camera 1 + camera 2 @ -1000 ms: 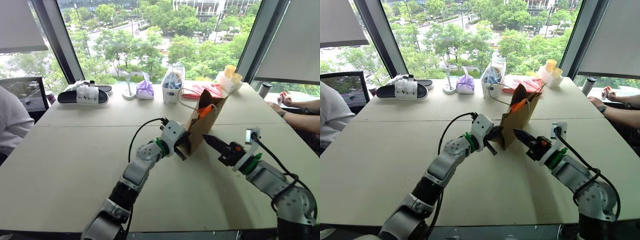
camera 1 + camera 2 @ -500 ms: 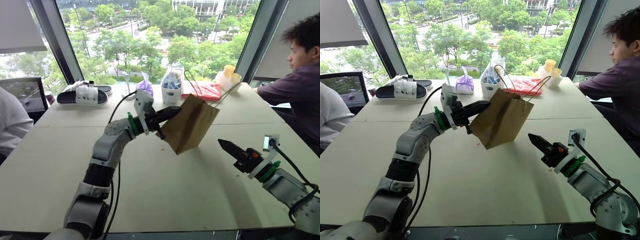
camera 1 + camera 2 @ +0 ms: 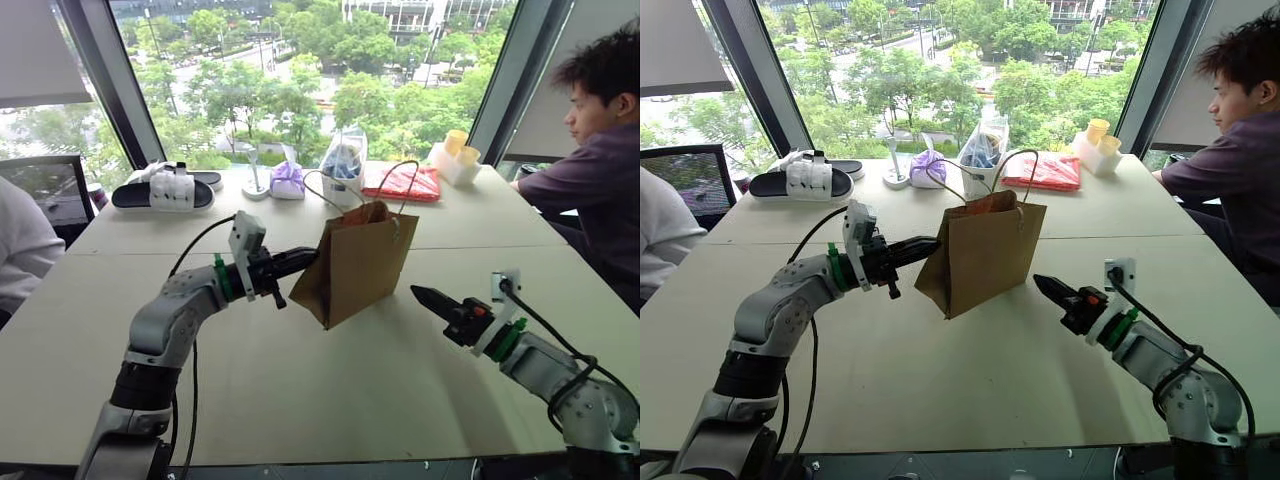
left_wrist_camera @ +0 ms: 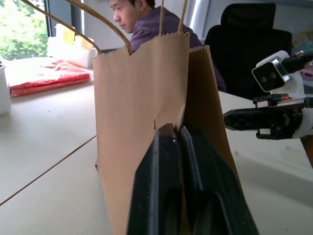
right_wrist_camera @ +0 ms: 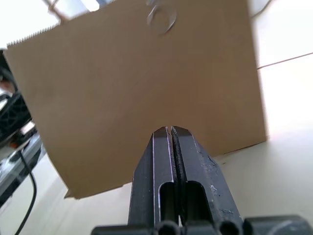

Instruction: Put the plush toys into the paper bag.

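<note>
The brown paper bag point(image 3: 360, 255) stands mouth-up in the middle of the table, leaning a little, its cord handles sticking up. My left gripper point(image 3: 308, 257) reaches in level from the left; its black fingers point(image 4: 166, 147) are pressed together on the bag's side fold point(image 4: 182, 105). From the right, my right gripper point(image 3: 418, 293) points at the bag's side wall point(image 5: 137, 88), shut and empty, a short way off it. The plush toys are hidden.
Along the window edge lie black-and-white sandals point(image 3: 165, 190), a purple pouch point(image 3: 288, 180), a clear plastic bag point(image 3: 345, 160), a red flat pack point(image 3: 405, 183) and a white holder with yellow cups point(image 3: 458, 155). One person sits at the right point(image 3: 590, 160); another's sleeve point(image 3: 25, 250) shows at the left.
The left arm swung the bag leftward and higher; the bag went from tilted in the air to nearly upright. The orange toy seen in its mouth a second ago no longer shows.
</note>
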